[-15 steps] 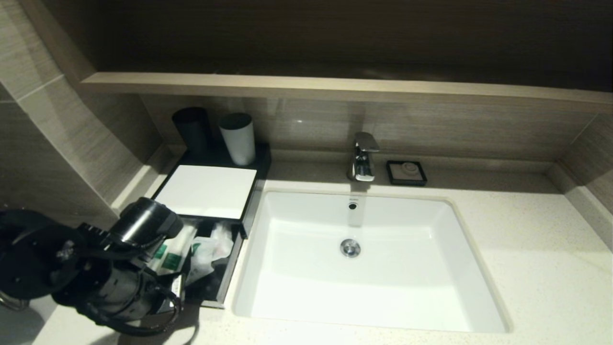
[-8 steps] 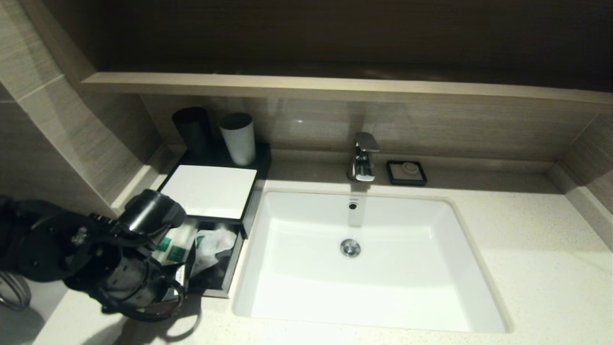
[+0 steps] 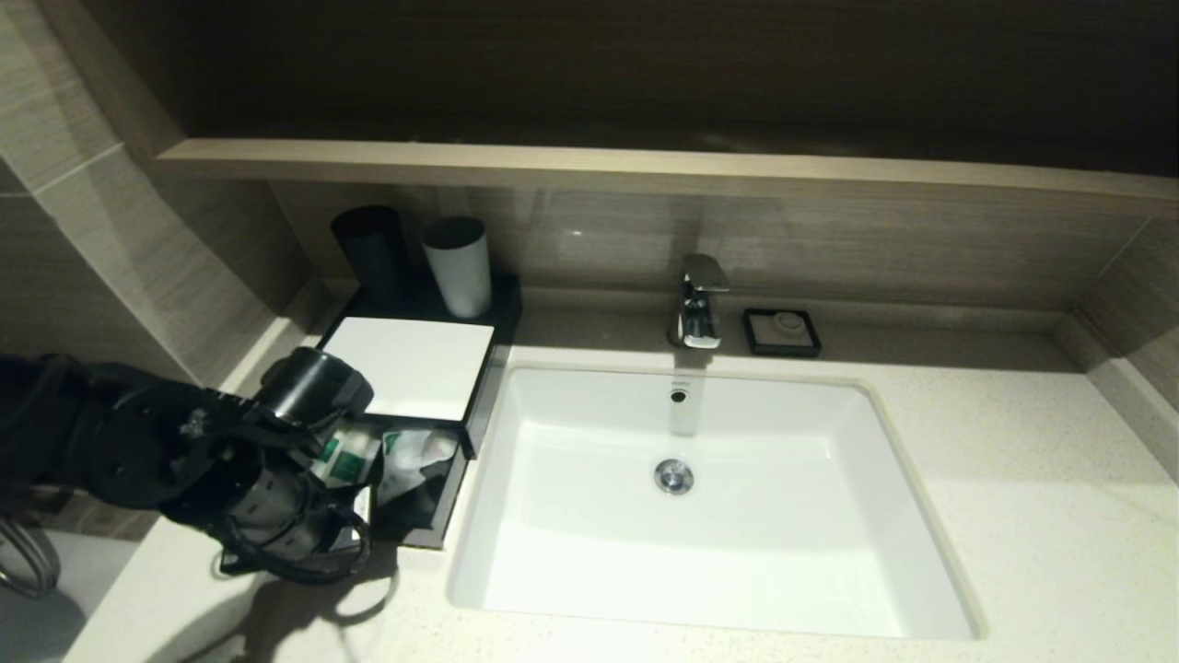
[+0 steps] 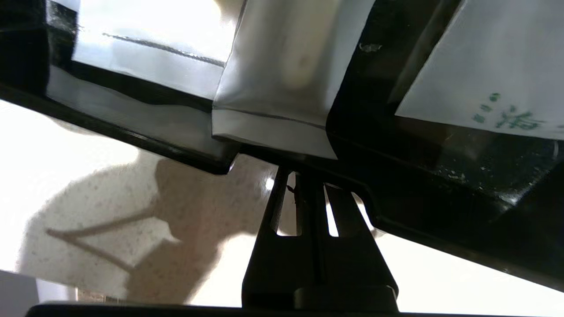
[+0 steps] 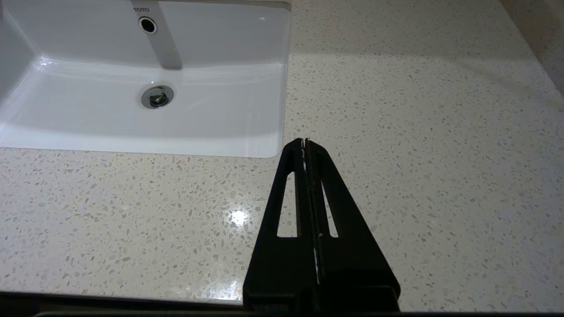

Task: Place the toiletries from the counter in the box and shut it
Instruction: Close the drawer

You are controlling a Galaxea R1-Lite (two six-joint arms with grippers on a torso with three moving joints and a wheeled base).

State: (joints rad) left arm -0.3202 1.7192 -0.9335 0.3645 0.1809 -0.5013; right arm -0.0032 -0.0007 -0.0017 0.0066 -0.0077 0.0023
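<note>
Left pincer (image 4: 304, 176) clenched on nothing, tips against the front lip of the black box's drawer (image 4: 282, 158), low over the desk (image 3: 645, 645). Box (image 3: 405, 368) sits left of the sink basin (image 3: 700, 497), drawer partly out. Toiletry packets (image 3: 405, 456) lie inside the drawer, some with green print. Right pincer (image 5: 305, 143) clenched, empty, hovers above the bare desk beside the basin. Two cups (image 3: 456, 265) stand on the back of the box's top.
</note>
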